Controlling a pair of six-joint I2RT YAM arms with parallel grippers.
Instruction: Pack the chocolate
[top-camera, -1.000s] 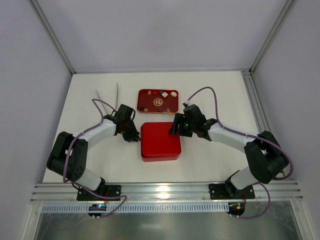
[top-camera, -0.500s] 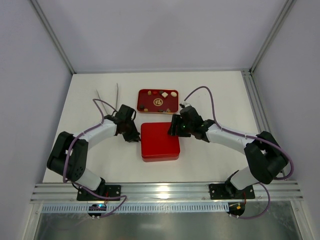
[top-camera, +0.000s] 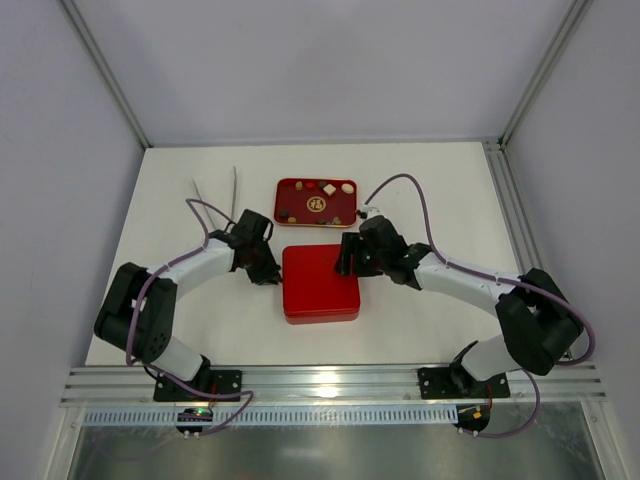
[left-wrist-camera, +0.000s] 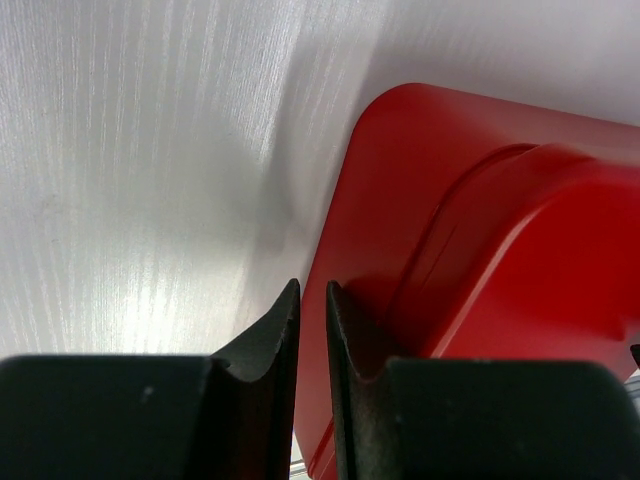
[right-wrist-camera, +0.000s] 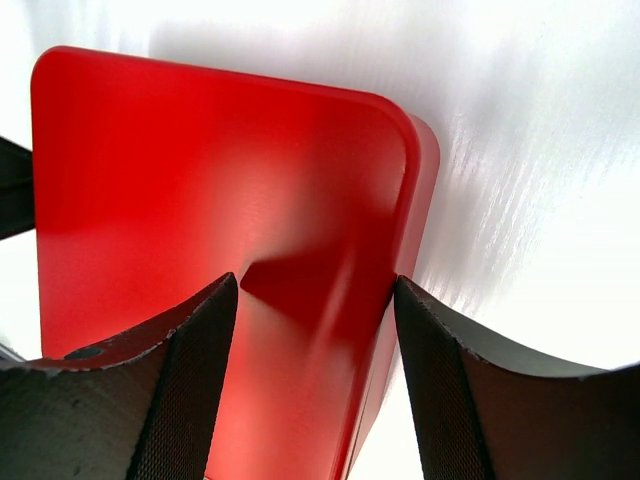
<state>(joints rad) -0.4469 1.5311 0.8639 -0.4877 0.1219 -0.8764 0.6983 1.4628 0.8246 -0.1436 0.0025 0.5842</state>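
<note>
While the chocolate (top-camera: 347, 187) lies as small loose pieces on a flat red tray (top-camera: 338, 205) at 12 o'clock on the white counter (top-camera: 440, 190), the red box (top-camera: 320, 315) sits near the tray, at 6 o'clock from it, with its lid (top-camera: 320, 280) on. The left fingers (top-camera: 268, 274) are low beside the 9 o'clock wall of the box, almost pressed together, with only a thin slit and nothing between them. The right fingers (top-camera: 347, 262) are spread wide at the 1 o'clock corner of the lid, one over the lid and one past its edge.
</note>
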